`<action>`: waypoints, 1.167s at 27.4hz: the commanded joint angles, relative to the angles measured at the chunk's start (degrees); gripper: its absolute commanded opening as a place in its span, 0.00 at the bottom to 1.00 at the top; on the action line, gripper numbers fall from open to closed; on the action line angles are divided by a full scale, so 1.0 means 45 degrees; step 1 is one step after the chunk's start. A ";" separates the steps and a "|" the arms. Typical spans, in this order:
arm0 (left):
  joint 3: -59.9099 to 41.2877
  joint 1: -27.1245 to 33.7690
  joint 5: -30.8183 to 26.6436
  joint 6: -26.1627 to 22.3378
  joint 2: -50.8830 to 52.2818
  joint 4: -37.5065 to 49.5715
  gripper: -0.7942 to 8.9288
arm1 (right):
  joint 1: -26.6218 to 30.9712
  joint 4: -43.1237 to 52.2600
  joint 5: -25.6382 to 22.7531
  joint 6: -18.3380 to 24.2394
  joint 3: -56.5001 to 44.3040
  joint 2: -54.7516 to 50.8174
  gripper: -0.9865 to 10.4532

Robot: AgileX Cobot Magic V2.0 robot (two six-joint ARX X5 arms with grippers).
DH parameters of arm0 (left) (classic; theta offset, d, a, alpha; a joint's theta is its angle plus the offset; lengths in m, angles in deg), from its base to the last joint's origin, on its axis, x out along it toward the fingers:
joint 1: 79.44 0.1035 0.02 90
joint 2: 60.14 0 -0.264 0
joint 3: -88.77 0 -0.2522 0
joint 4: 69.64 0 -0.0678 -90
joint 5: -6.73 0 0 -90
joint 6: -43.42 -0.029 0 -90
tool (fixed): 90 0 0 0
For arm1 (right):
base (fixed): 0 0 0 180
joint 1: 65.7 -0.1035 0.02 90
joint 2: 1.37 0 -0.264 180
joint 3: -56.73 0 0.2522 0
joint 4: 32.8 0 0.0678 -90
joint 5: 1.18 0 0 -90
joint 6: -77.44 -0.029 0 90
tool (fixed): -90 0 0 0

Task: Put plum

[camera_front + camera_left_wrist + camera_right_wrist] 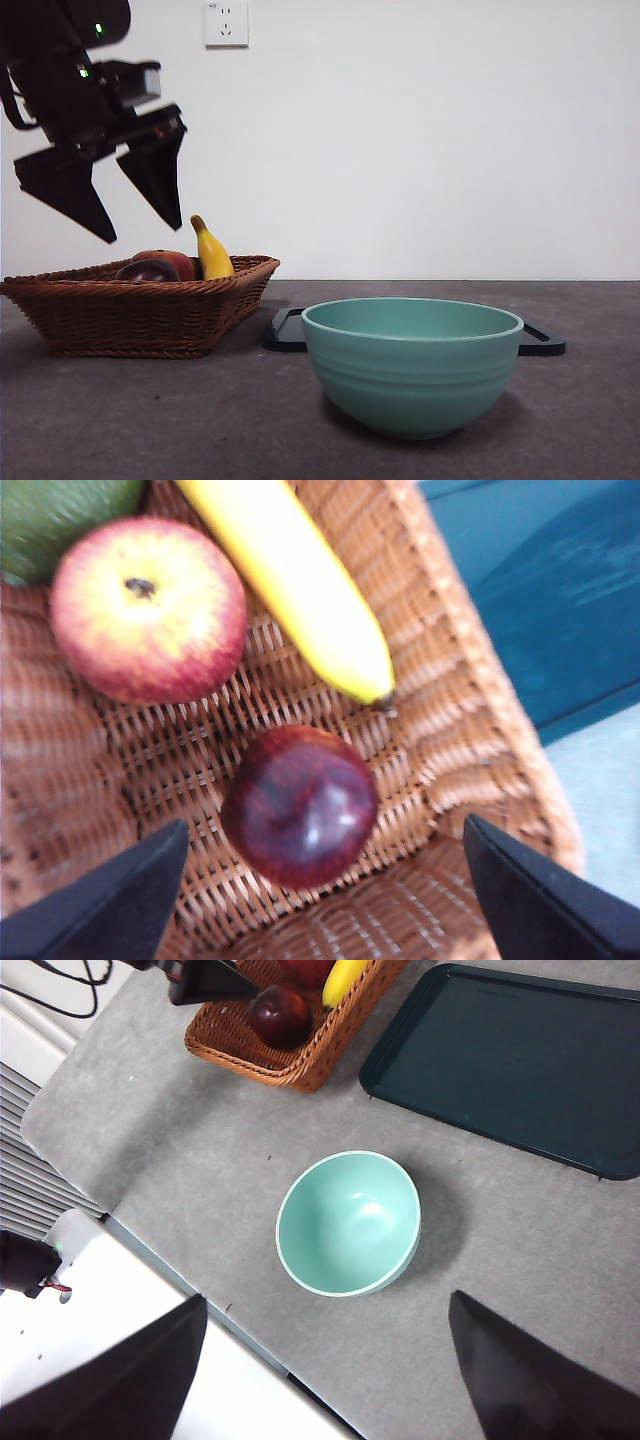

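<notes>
1. The left gripper hangs in the air over the wicker basket, at the left side of the table. Its 2 black jaws are spread wide apart and hold nothing.
2. The plum lies in the basket, right under the left gripper. In the left wrist view it sits in the gap between the 2 jaws, and neither jaw touches it. It is dark purple-red and shiny.
3. Near the plum in the basket is a red and yellow apple. A yellow banana lies beside the apple, with its tip close to the plum. A green fruit peeks in at the corner by the apple.
4. In the front view the banana sticks up over the basket rim.
5. A dark green tray lies flat just beside the basket.
6. A light green bowl stands on the gray table, in front of the tray. Nothing is in it.
7. The right gripper is high above the bowl, well apart from the basket. Its jaws are wide open too and hold nothing.
</notes>
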 commanded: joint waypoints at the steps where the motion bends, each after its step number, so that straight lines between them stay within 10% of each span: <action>1: 0.0277 -0.0053 -0.0102 -0.0170 -0.0495 0.0277 0.53 | -0.0053 0.0068 0.0019 -0.0039 0.0267 0.0063 0.42; 24: 0.0277 -0.0112 -0.0209 -0.0481 -0.2370 0.1005 0.52 | -0.0053 0.0068 0.0019 -0.0180 0.0267 0.0058 0.42; 32: 0.0277 -0.0112 -0.0204 -0.0418 -0.2327 0.0923 0.33 | -0.0053 0.0068 0.0019 -0.0223 0.0267 0.0058 0.42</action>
